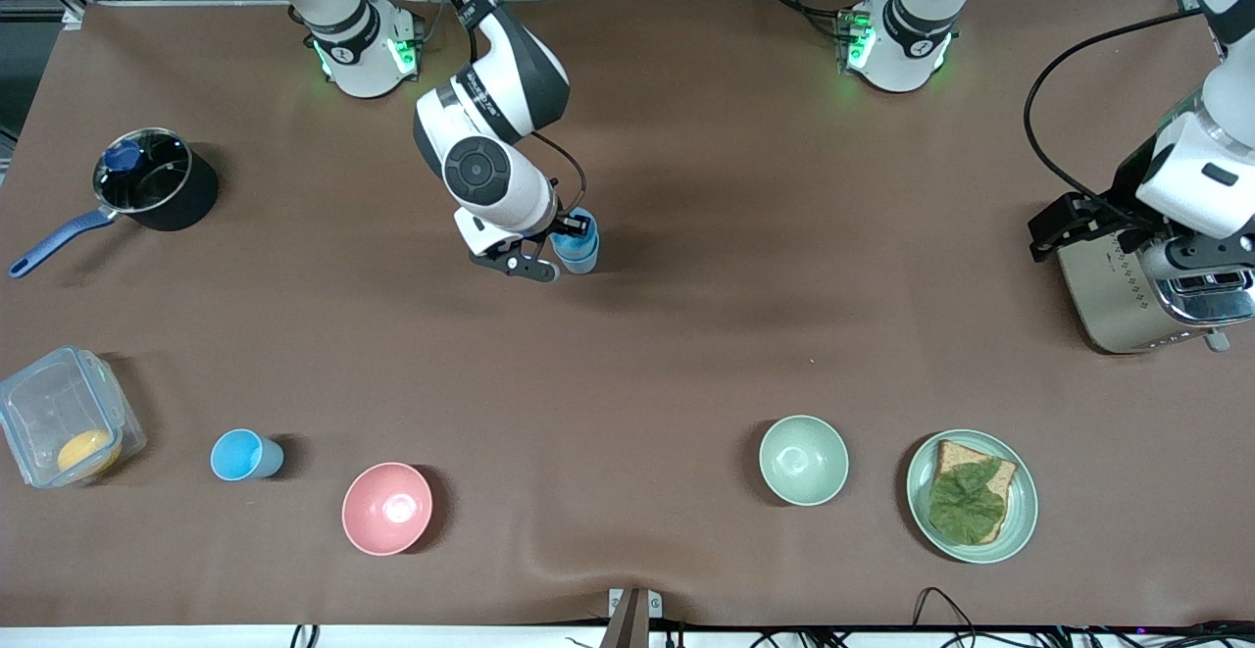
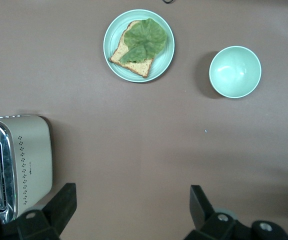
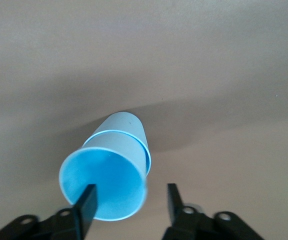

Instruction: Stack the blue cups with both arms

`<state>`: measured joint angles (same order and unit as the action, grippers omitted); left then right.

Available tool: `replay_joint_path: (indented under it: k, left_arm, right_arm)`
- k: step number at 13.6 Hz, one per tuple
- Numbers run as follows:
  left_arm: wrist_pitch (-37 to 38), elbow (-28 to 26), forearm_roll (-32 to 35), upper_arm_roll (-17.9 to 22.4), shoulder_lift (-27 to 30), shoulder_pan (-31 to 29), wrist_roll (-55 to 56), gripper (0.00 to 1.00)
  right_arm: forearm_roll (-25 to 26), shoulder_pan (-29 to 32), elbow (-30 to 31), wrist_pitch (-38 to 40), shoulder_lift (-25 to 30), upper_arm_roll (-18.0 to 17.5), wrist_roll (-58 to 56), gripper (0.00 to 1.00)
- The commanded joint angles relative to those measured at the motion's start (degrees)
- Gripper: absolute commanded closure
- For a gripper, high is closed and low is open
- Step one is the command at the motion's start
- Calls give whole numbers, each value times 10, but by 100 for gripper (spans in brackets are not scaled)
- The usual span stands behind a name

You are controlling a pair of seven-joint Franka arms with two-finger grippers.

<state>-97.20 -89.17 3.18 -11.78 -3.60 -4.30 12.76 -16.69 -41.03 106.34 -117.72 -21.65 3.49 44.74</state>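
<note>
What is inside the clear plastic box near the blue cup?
The clear plastic box holds one round yellow-orange item in the corner nearest the front camera. Its underside is hidden, so I cannot say what it is.

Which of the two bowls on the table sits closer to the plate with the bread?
The pale green bowl, right beside the green plate at the left arm's end; the pink bowl sits nearer the right arm's end.

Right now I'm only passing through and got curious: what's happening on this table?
The right gripper is at a stack of two blue cups mid-table, its jaws open around the upper cup's rim, one inside and one outside. A third blue cup stands apart between the plastic container and the pink bowl. The left gripper waits open beside the toaster.
</note>
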Motion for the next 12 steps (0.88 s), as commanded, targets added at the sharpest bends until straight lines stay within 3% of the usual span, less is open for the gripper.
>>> replay_joint_path:
  k: [1,2,7,12]
  left_arm:
    - [1,0,-10,14,16,3,-33,0]
    - [2,0,-11,15,16,3,-54,0]
    - [27,7,-14,37,20,6,-117,0]
    - [53,15,-12,39,18,34,-116,0]
  right_arm:
    - [60,29,-1,32,18,8,-13,0]
    - [81,54,-3,54,27,9,-44,0]
    - [86,207,8,170,103,10,-310,0]
    - [129,336,9,254,225,10,-486,0]
